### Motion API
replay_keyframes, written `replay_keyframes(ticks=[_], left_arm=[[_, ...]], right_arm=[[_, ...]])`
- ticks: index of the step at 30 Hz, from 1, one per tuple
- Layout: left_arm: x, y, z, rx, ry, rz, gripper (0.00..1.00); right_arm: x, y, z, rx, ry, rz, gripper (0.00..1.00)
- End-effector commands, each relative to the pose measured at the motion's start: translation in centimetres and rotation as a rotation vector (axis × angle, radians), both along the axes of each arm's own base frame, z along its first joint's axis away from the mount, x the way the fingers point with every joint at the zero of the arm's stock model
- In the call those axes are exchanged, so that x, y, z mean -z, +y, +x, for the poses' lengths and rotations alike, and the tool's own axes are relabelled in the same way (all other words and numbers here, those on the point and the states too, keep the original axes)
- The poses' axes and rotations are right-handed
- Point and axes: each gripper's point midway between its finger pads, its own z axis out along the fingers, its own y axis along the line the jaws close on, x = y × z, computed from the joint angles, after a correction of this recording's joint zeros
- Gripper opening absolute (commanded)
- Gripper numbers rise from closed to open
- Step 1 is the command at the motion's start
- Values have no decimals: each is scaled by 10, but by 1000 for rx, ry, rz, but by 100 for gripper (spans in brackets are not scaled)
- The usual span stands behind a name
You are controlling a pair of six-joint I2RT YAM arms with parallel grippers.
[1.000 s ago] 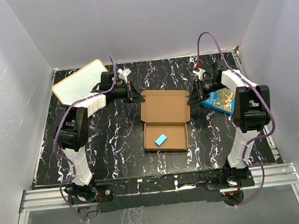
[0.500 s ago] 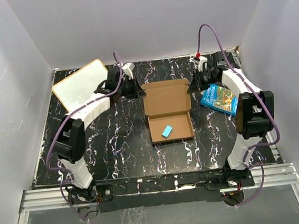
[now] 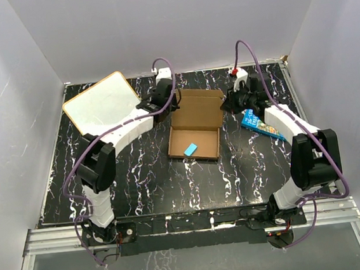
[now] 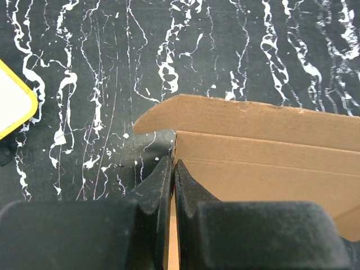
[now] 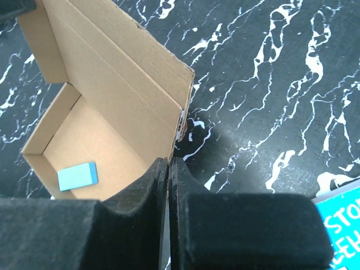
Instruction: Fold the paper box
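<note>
The brown paper box [image 3: 197,115] lies open in the middle of the black table, its lid raised at the back and its tray toward me. A small light-blue block [image 3: 191,149] lies in the tray. My left gripper [image 3: 169,105] is shut on the lid's left edge; in the left wrist view [image 4: 173,163] cardboard [image 4: 259,152] runs between the fingers. My right gripper [image 3: 226,103] is shut at the lid's right edge; in the right wrist view [image 5: 168,161] the fingertips meet that edge of the box [image 5: 112,84], and the blue block [image 5: 77,175] shows too.
A white board with an orange rim [image 3: 97,103] leans at the back left; its corner shows in the left wrist view [image 4: 11,101]. A blue printed book [image 3: 260,122] lies right of my right gripper. Grey walls close in the table on three sides.
Both grippers have moved toward the back wall and closer together. The box has shifted back and turned a little, and its lid now stands more upright.
</note>
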Motion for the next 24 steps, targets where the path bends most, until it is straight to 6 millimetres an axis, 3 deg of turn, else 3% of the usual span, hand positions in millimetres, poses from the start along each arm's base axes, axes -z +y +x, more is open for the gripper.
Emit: replay_keyframes(ticks=[1, 9, 12, 17, 24], left_arm=[[-19, -25, 8, -24, -145, 19, 0], [-32, -36, 35, -26, -328, 15, 0], [-40, -41, 44, -24, -392, -4, 0], [-34, -50, 47, 1, -423, -35, 0], [-14, -51, 31, 56, -424, -80, 0]], right_arm=[[-54, 12, 24, 37, -307, 58, 8], [-79, 0, 56, 137, -505, 53, 8], [-77, -5, 64, 169, -558, 46, 8], [-66, -8, 53, 198, -625, 65, 8], [-40, -13, 35, 232, -657, 38, 12]])
